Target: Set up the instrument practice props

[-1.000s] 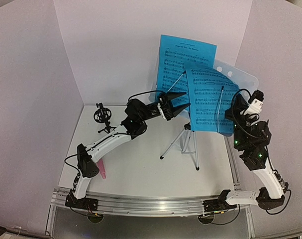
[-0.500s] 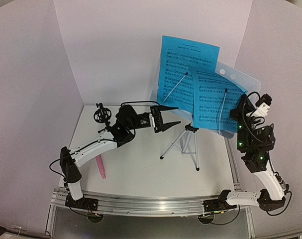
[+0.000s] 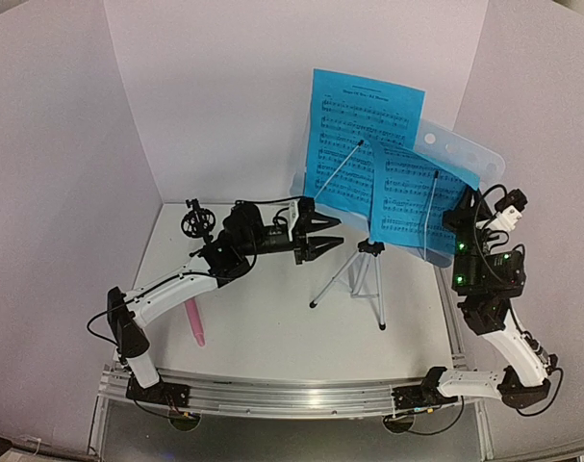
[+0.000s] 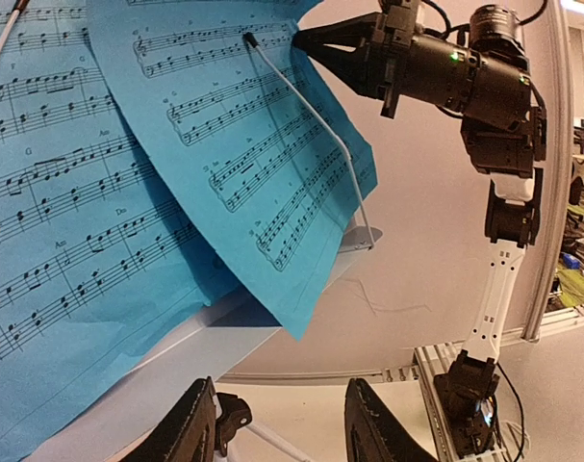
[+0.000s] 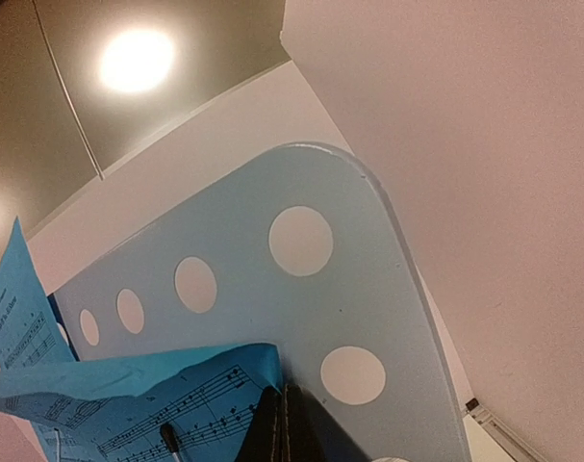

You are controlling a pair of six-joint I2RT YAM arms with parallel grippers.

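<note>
Music stand; left tool outstretched beside

Music stand upright, two blue pages on it, pink microphone lying flat, black mount standing

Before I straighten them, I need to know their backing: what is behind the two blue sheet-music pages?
The music stand's pale perforated desk; its upper right corner with round holes shows. The pages cover most of the rest.

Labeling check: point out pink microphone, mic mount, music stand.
pink microphone (image 3: 195,324), top external view, middle of its shaft.
mic mount (image 3: 194,224), top external view, its round clip.
music stand (image 3: 369,248), top external view, tripod hub.
</note>
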